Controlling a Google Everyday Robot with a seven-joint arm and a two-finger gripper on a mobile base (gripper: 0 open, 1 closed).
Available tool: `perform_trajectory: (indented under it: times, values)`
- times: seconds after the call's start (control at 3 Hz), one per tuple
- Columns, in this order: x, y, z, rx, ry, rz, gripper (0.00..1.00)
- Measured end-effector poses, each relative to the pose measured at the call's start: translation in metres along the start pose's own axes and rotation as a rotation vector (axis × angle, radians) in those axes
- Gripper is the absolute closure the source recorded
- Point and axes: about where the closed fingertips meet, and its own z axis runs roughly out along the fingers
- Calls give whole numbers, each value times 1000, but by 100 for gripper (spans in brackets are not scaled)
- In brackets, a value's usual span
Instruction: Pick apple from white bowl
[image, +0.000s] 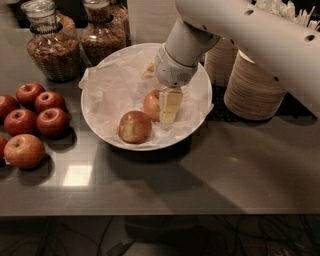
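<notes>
Hanging inside white bowl (150, 146), fingers (170, 103) sit beside apple (151, 104).

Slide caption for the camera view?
Gripper in the white bowl beside the apple; a second apple lies nearer the rim.

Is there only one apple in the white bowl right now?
No: two apples lie in the white bowl, the apple beside the tool and a redder apple nearer the front rim.

Table (225, 175) carries white bowl (165, 142), red apples (50, 121), jars (55, 47), bowl stacks (252, 85); fingers (171, 102) inside white bowl.
</notes>
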Motion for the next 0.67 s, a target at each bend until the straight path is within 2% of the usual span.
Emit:
perform_trajectory:
  times: [0.67]
  values:
    - [-1,-11,14,-26,-27,-1,16]
